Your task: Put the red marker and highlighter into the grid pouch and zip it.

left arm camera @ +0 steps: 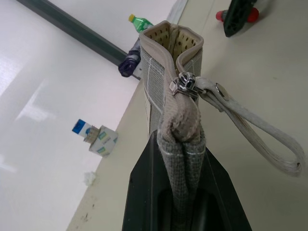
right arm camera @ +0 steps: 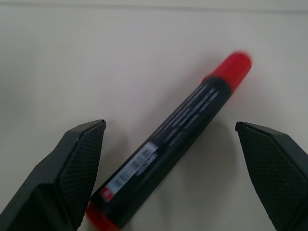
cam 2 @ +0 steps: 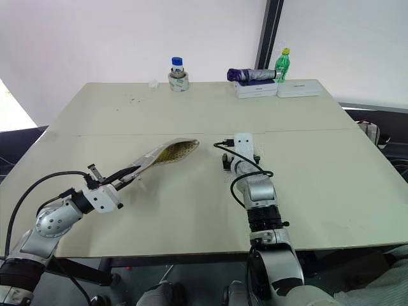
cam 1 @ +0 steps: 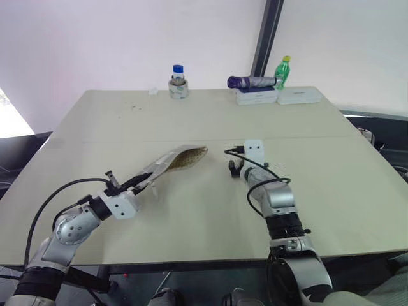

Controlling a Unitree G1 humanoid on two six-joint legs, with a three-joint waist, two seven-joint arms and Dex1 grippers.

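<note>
Right gripper [right arm camera: 168,178] first, from its own wrist camera: the two black fingers [right arm camera: 62,178] stand wide apart, straddling the red marker [right arm camera: 173,144], which lies flat on the pale table [right arm camera: 96,57], slanted between them. One finger sits just beside the marker's near red end; I cannot tell whether it touches. The other is well clear.

Over to the left wrist camera: the left gripper [left arm camera: 185,192] is clamped tight on the closed end of the grid pouch [left arm camera: 159,91], fabric bunched between its fingers. The zipper pull [left arm camera: 185,83] sits near the grip, the pale strap loop [left arm camera: 260,139] hangs aside, and the far end gapes, showing a dotted yellowish lining.

Head camera now: the pouch [cam 1: 172,161] is lifted at the gripped end, its open mouth held above the table toward the centre, facing the right gripper [cam 1: 236,167] close by. At the far edge stand a blue-capped jar [cam 1: 178,81], a green bottle [cam 1: 282,71] and white boxes [cam 1: 277,95].
</note>
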